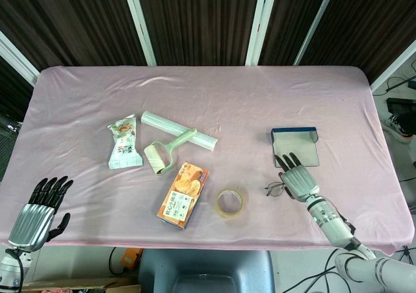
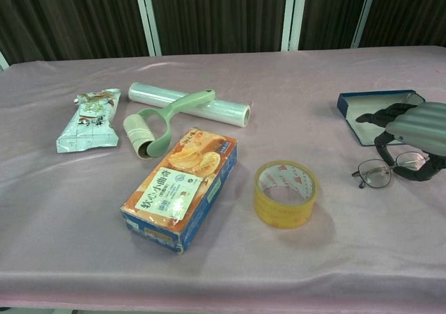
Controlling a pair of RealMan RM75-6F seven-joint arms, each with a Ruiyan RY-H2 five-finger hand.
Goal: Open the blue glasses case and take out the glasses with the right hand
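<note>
The blue glasses case (image 1: 296,146) lies open on the pink cloth at the right, its pale inside (image 2: 371,119) showing. The thin-framed glasses (image 1: 275,189) lie on the cloth just in front of the case, left lens (image 2: 377,173) plainly visible. My right hand (image 1: 298,178) is down at the glasses' right side, fingers spread and pointing at the case; its thumb (image 2: 417,175) curls close to the right lens, with no visible grip. My left hand (image 1: 36,214) hangs off the table's near left corner, fingers apart, holding nothing.
A yellow tape roll (image 2: 284,193) sits left of the glasses. Further left lie an orange snack box (image 2: 181,186), a green lint roller (image 2: 157,126), a film roll (image 2: 188,103) and a snack packet (image 2: 89,119). The table's front edge (image 1: 260,244) is close to my right wrist.
</note>
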